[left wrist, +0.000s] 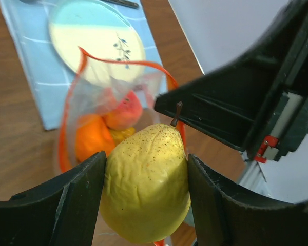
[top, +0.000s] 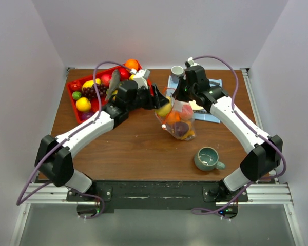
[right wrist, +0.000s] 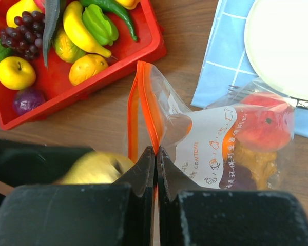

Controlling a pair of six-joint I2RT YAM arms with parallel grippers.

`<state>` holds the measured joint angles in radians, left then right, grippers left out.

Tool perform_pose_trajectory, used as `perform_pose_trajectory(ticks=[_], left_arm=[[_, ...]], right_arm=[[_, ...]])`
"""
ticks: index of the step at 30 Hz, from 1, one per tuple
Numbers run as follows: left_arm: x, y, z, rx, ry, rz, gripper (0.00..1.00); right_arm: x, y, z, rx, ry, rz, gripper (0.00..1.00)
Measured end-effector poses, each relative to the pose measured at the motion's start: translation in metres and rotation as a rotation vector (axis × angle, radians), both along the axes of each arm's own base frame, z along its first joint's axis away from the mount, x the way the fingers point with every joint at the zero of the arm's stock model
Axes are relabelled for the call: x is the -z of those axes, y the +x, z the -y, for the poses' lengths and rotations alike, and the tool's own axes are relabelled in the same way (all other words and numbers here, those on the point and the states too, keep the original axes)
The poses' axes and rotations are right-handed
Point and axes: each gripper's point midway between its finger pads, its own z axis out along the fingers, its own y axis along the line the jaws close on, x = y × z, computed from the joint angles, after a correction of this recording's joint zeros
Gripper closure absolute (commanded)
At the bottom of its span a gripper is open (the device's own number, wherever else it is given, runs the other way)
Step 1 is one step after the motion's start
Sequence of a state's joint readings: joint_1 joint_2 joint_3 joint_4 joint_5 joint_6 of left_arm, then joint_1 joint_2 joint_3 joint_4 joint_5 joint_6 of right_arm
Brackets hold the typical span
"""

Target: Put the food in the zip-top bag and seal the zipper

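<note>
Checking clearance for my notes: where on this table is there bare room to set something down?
Bare table lies toward the near edge, bordered by the left arm, the zip-top bag and the green mug. The back is crowded: red tray, left end effector and right end effector at the bag, blue mat.

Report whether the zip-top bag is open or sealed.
Open. The zip-top bag's orange zipper rim gapes in a loop, with food visible through the mouth.

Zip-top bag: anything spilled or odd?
Nothing stands out. The right gripper pinches the open zip-top bag by its rim; the left gripper holds a yellow pear at its mouth. Other fruit lies inside the red tray.
</note>
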<state>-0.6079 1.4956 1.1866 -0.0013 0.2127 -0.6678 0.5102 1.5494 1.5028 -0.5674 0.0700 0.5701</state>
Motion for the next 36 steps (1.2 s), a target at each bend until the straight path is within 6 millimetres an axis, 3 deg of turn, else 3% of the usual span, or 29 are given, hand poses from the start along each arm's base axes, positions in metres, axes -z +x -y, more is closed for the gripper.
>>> perform_pose_trajectory(ticks=[2, 3, 5, 10, 15, 20, 25, 29, 33, 36], left_arm=[[0.003, -0.008, 0.014, 0.014, -0.028, -0.022, 0.75], [0.004, -0.008, 0.017, 0.008, -0.036, -0.029, 0.69], [0.006, -0.006, 0.023, -0.014, -0.053, -0.039, 0.58], [0.019, 0.0, 0.033, -0.062, -0.06, -0.064, 0.47], [0.04, 0.001, 0.043, -0.065, -0.039, -0.097, 0.15], [0.037, 0.003, 0.054, -0.048, -0.024, -0.084, 0.03], [0.028, 0.003, 0.054, -0.037, -0.01, -0.057, 0.06], [0.015, -0.004, 0.043, -0.039, 0.014, -0.027, 0.16], [-0.024, -0.009, 0.008, -0.106, 0.012, 0.055, 0.22], [-0.053, 0.007, -0.036, -0.211, -0.006, 0.112, 0.24]], right_arm=[[0.0, -0.002, 0.001, 0.006, 0.002, 0.0, 1.0], [-0.001, -0.002, 0.004, 0.014, -0.002, 0.003, 1.0], [-0.005, -0.006, 0.008, 0.023, -0.002, 0.01, 1.0], [-0.021, -0.013, 0.014, 0.039, 0.015, 0.044, 1.0], [-0.03, -0.019, 0.017, 0.04, 0.028, 0.063, 1.0], [-0.029, -0.019, 0.019, 0.046, 0.023, 0.063, 1.0], [-0.025, -0.019, 0.021, 0.052, 0.014, 0.056, 1.0], [-0.025, -0.019, 0.021, 0.052, 0.013, 0.056, 1.0], [-0.025, -0.019, 0.021, 0.05, 0.01, 0.056, 1.0], [-0.025, -0.019, 0.021, 0.049, 0.009, 0.056, 1.0]])
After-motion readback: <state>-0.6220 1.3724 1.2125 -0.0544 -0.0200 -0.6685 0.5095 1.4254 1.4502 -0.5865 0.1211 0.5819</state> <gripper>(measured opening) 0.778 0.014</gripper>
